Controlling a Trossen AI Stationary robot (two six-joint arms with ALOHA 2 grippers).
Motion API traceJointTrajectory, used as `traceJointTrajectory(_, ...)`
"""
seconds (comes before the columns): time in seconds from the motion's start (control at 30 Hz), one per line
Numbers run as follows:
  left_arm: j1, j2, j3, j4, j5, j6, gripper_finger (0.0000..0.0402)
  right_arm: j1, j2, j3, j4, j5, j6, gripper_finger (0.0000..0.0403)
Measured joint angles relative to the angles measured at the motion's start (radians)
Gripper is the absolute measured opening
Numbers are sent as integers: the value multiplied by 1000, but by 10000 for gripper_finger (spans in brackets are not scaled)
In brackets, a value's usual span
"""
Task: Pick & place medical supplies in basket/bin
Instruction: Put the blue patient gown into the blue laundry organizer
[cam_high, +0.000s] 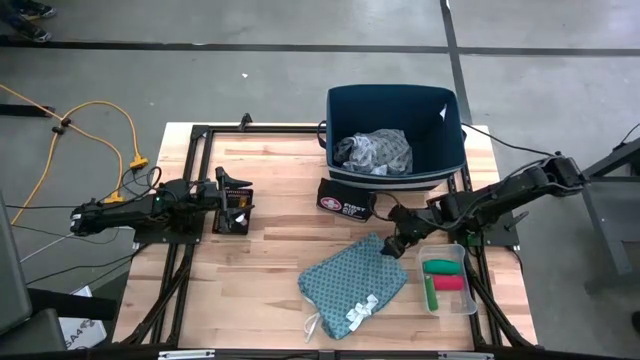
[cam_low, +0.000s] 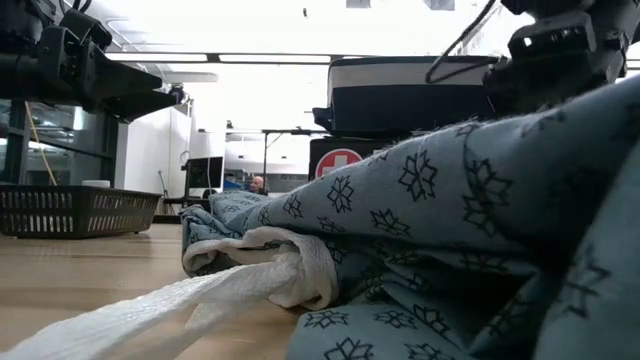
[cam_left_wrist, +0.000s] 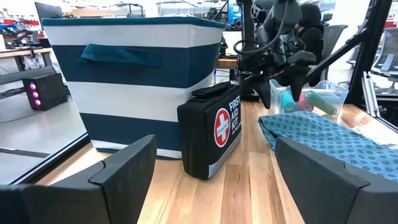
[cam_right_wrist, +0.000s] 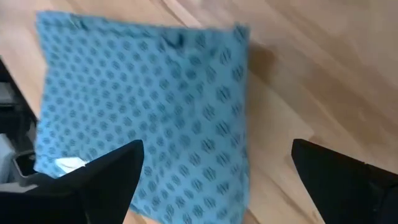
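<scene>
**Teal cloth waited under spread right gripper**

Teal cloth (cam_high: 352, 283) lay flat on the table (cam_high: 260, 250), near the bin (cam_high: 394, 125) holding a pale cloth (cam_high: 373, 152). Right gripper (cam_high: 396, 243) hovered over its corner, fingers spread; left gripper (cam_high: 232, 198) rested apart, fingers spread. Loose white ties (cam_high: 360, 312) could snag or trail outside.

Teal cloth (cam_low: 470, 200) fills low view, cut off at edge; clear tray (cam_high: 447, 279) holds green and red rolls.

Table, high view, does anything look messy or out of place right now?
Mostly tidy. The teal cloth lies skewed to the table's edges, its white ties trailing loose at the near end. The pale cloth sits crumpled in the bin. Nothing looks spilled or damaged.
</scene>
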Motion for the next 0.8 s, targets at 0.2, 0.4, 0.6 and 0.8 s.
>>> traceJointTrajectory(0.2, 0, 0, 0, 0, 0, 0, 321, 0, 53, 0, -17, -87, 7, 398)
traceJointTrajectory(0.4, 0, 0, 0, 0, 0, 0, 321, -27, 85, -20, 22, -149, 7, 398)
traceJointTrajectory(0.6, 0, 0, 0, 0, 0, 0, 321, -52, 84, -91, 174, -225, 31, 398)
traceJointTrajectory(0.8, 0, 0, 0, 0, 0, 0, 321, -61, 84, -142, 232, -257, 60, 398)
